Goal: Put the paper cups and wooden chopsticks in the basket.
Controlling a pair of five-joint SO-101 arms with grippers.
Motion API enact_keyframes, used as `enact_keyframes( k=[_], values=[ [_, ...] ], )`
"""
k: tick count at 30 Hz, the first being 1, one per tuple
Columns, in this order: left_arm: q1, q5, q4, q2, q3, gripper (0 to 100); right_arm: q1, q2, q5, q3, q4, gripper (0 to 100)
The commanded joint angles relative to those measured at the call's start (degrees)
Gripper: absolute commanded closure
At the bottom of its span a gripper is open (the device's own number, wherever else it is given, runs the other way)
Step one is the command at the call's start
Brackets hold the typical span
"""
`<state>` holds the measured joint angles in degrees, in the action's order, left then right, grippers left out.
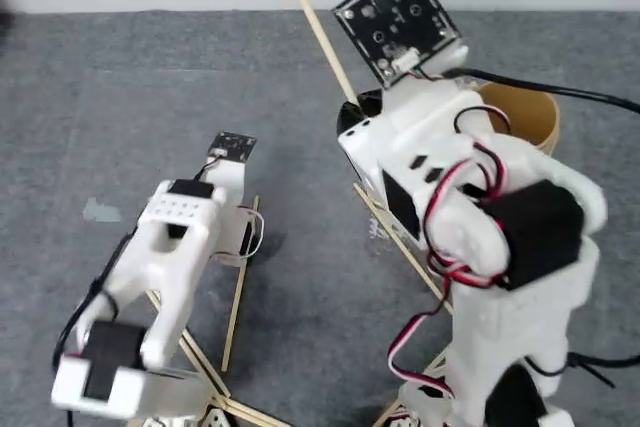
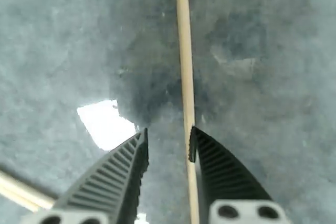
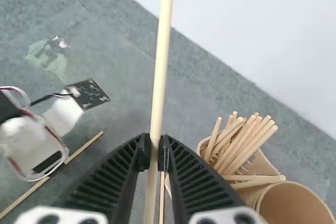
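Right gripper [image 3: 154,153] clamped on chopstick [image 3: 160,66], we'd lower it upright w/ stored sticks [image 3: 241,135]; left gripper [image 2: 168,129] open astride 2nd chopstick [image 2: 182,51].

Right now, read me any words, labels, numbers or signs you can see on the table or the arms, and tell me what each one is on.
No text here can be read.
Large square circuit board, top of the high view: tiny marks, too small to read.
Smaller circuit board: likewise too small to read.
Paper cup: no print seen.
Raised chopstick: no print seen.
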<state>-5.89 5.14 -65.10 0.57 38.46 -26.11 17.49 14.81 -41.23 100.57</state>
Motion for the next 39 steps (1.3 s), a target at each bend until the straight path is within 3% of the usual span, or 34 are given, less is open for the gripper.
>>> enact_keyframes(
  k=[1,6,11,20,30,39],
  values=[
    [-0.3,-0.5,0.6,-5.9,-6.3,87,0.7,2.9,-0.4,0.1,2.2,99.1],
    [-0.4,-0.4,-1.4,-12.0,-11.4,88,0.7,3.8,-0.4,0.1,2.3,99.1],
    [-2.1,-0.4,-3.0,-16.4,-14.0,99,0.8,4.4,-0.4,0.1,2.3,99.1],
    [-3.0,-0.8,-7.3,-16.2,-16.6,99,2.0,7.3,-0.3,0.1,2.3,99.1],
    [-2.8,-0.4,-18.6,8.6,-24.7,99,13.0,7.6,-0.7,0.1,-0.6,99.1],
    [-0.3,1.0,-18.7,33.0,-24.9,99,15.3,7.0,-5.7,1.3,-10.2,99.1]
  ],
)
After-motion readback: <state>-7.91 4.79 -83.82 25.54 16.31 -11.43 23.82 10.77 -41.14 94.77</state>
